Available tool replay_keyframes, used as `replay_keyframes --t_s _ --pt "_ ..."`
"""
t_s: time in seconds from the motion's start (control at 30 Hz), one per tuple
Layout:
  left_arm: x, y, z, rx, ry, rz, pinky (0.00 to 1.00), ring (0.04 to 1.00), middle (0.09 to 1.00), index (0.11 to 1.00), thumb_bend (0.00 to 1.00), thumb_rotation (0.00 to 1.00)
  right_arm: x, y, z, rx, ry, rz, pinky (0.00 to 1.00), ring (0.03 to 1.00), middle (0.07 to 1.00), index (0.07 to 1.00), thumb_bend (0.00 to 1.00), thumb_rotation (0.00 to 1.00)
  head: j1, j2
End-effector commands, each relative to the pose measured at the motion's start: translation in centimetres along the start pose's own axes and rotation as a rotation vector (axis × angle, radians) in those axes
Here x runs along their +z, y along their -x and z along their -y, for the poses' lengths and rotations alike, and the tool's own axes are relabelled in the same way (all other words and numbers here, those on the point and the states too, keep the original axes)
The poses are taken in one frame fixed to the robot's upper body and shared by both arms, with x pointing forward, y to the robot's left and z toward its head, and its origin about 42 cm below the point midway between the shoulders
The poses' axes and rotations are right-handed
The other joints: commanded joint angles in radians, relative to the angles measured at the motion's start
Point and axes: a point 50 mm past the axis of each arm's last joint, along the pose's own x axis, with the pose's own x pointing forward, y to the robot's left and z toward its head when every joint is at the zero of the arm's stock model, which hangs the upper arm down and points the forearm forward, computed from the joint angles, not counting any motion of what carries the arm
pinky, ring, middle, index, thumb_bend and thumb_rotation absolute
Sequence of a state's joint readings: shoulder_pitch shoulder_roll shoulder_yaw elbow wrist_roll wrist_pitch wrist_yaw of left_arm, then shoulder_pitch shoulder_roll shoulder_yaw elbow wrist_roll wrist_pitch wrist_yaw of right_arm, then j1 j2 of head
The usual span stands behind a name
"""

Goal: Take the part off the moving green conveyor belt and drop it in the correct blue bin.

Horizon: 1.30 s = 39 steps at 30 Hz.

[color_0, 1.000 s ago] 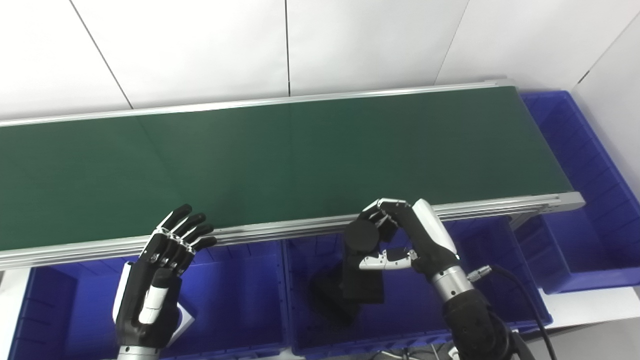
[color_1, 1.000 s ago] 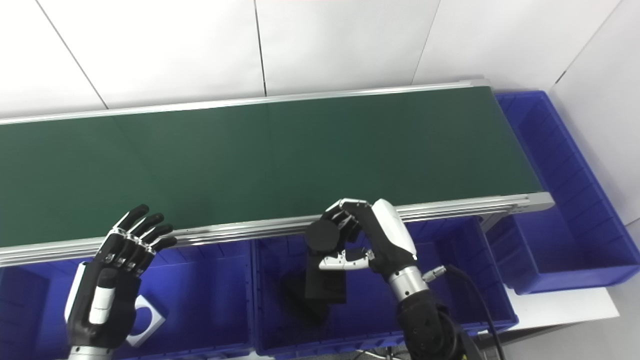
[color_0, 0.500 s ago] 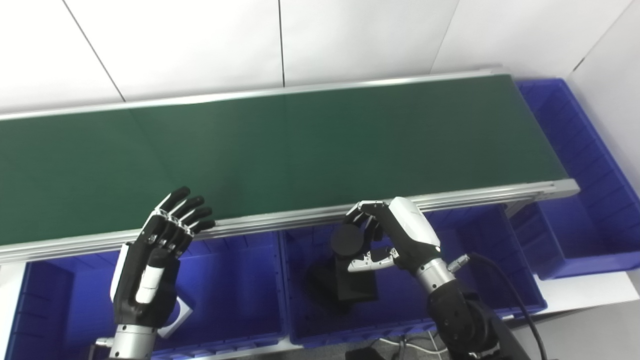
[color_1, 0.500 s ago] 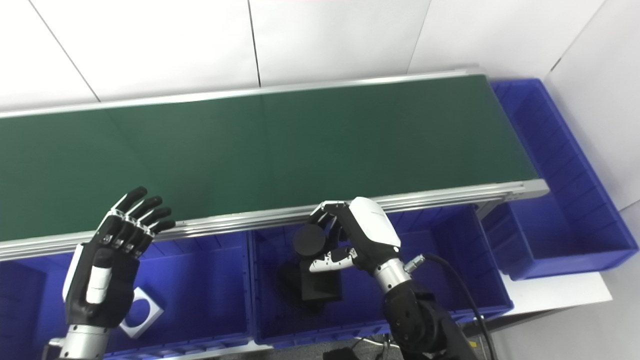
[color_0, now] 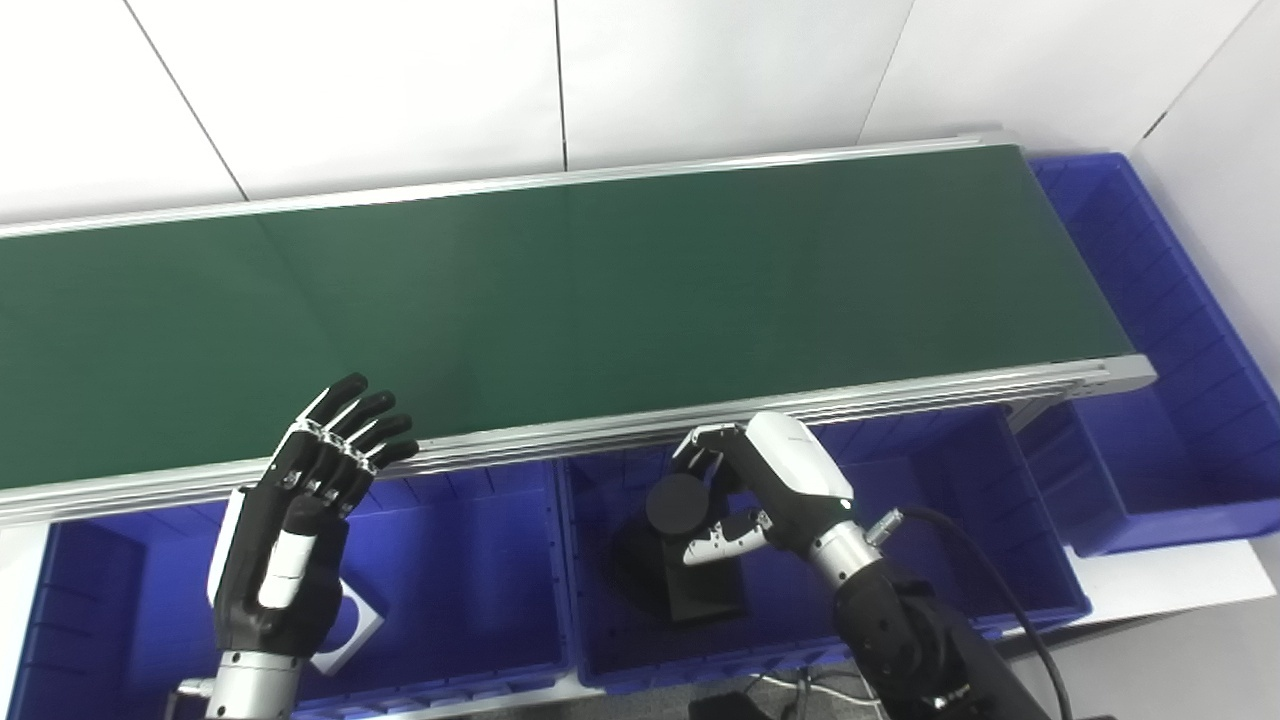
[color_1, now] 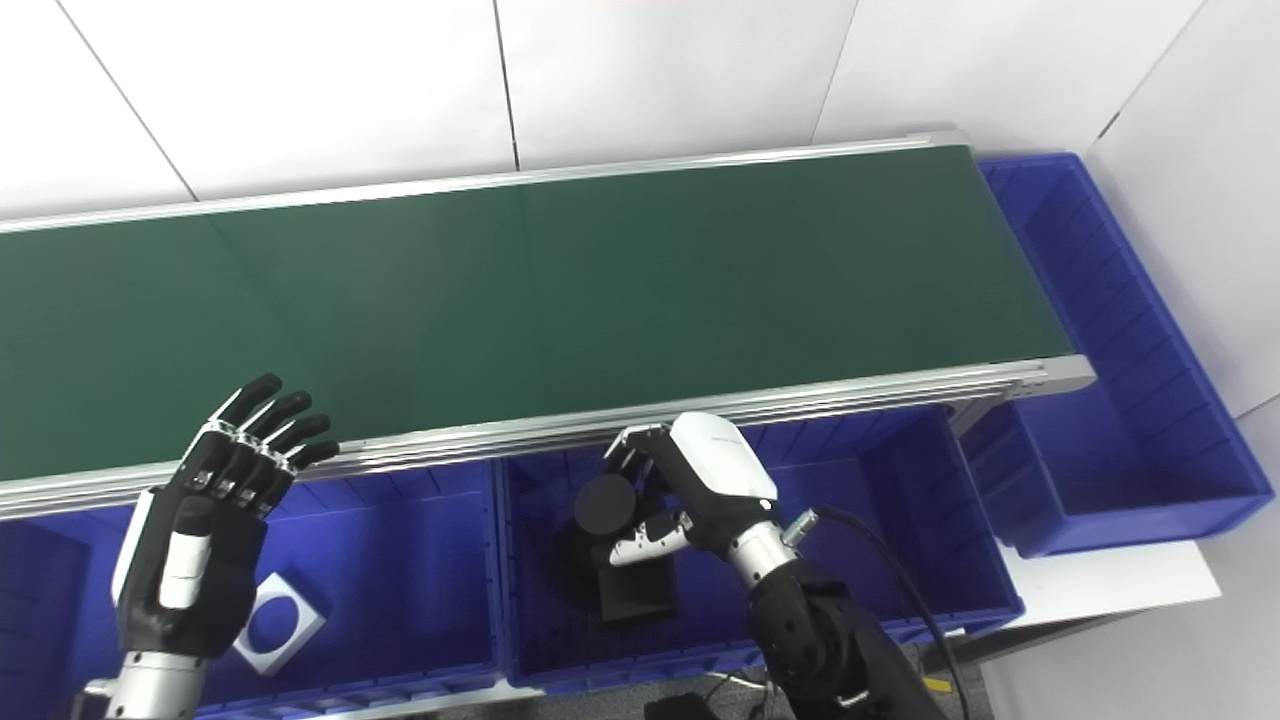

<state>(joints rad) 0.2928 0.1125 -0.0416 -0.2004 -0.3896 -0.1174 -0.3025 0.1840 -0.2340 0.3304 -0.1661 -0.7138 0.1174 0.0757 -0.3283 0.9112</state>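
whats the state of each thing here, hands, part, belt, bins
right hand: shut on the round black part, above the middle bin
round black part: held, not yet dropped
left hand: open, fingers apart, holds nothing
green belt: bare, no part on it
middle bin: dark parts inside
left bin: holds a white square piece with a round hole
end bin: nothing seen inside

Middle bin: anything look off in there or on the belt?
Nothing stands out. The right hand holds a black round part over the middle bin, above black parts inside. The belt is bare.
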Motion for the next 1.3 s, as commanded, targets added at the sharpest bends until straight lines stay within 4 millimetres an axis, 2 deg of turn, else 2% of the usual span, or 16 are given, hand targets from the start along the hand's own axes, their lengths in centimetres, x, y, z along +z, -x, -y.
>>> replay_keyframes --t_s 0.0,0.23,0.27,0.3,0.43,0.5,0.57,0.7,0.87,0.97,1.1,1.27 --pt "1.3 -0.6 0.3 -0.03 -0.022 0.051 0.69 0.741 0.787 0.829 0.79 0.64 0.5 -0.3 0.6 -0.022 0.014 0.045 0.4 0.402 0.493 0.533 0.51 0.0 0.002 -0.002" --pt "1.1 -0.4 0.4 -0.03 -0.012 0.05 0.7 0.748 0.79 0.833 0.79 0.64 0.8 0.2 1.1 -0.018 -0.013 0.042 0.44 0.407 0.506 0.552 0.51 0.0 0.013 -0.013" --pt "1.1 -0.4 0.4 -0.029 -0.01 0.051 0.7 0.749 0.79 0.832 0.79 0.63 0.8 0.3 1.1 -0.016 -0.015 0.041 0.48 0.519 0.606 0.651 0.64 0.13 0.013 -0.013" --pt "1.1 -0.4 0.5 -0.03 -0.009 0.051 0.7 0.749 0.79 0.833 0.79 0.63 0.8 0.4 1.2 -0.009 -0.009 0.042 0.51 0.582 0.662 0.705 0.7 0.22 0.014 -0.014" --pt "1.1 -0.3 0.5 -0.032 -0.01 0.05 0.7 0.747 0.79 0.833 0.79 0.64 1.0 0.8 1.5 0.018 0.014 0.028 0.63 0.729 0.798 0.836 0.8 0.54 0.021 -0.016" --pt "1.0 -0.3 0.6 -0.031 -0.009 0.05 0.7 0.746 0.79 0.833 0.79 0.64 1.1 0.9 1.6 0.023 0.021 0.027 0.64 0.738 0.807 0.847 0.81 0.57 0.024 -0.02" --pt "1.0 -0.2 0.7 -0.028 -0.01 0.049 0.69 0.744 0.79 0.832 0.8 0.64 1.2 1.0 1.7 0.026 0.021 0.027 0.68 0.757 0.827 0.882 0.84 0.64 0.027 -0.022" --pt "1.0 -0.1 0.7 -0.028 -0.011 0.047 0.7 0.747 0.792 0.833 0.8 0.64 1.2 1.1 1.8 0.031 0.016 0.024 0.69 0.765 0.832 0.893 0.9 0.74 0.032 -0.026" --pt "0.9 0.0 0.8 -0.027 -0.016 0.045 0.69 0.745 0.79 0.834 0.81 0.64 1.5 1.5 1.8 0.016 -0.017 0.055 0.71 0.768 0.831 0.884 0.9 0.78 0.046 -0.04" --pt "0.7 0.0 0.8 -0.029 -0.015 0.041 0.7 0.747 0.789 0.832 0.81 0.64 2.1 1.8 2.0 0.008 -0.072 0.079 0.66 0.759 0.826 0.865 0.82 0.8 0.058 -0.048" --pt "0.5 0.2 1.0 -0.034 -0.019 0.035 0.7 0.751 0.788 0.827 0.82 0.65 3.3 2.2 2.1 -0.025 -0.198 0.154 0.67 0.76 0.821 0.839 0.74 0.79 0.084 -0.063" --pt "0.0 0.8 1.2 -0.037 -0.033 0.023 0.71 0.761 0.795 0.831 0.82 0.64 5.1 2.6 1.9 -0.042 -0.452 0.256 0.7 0.757 0.794 0.823 0.71 0.74 0.136 -0.099"
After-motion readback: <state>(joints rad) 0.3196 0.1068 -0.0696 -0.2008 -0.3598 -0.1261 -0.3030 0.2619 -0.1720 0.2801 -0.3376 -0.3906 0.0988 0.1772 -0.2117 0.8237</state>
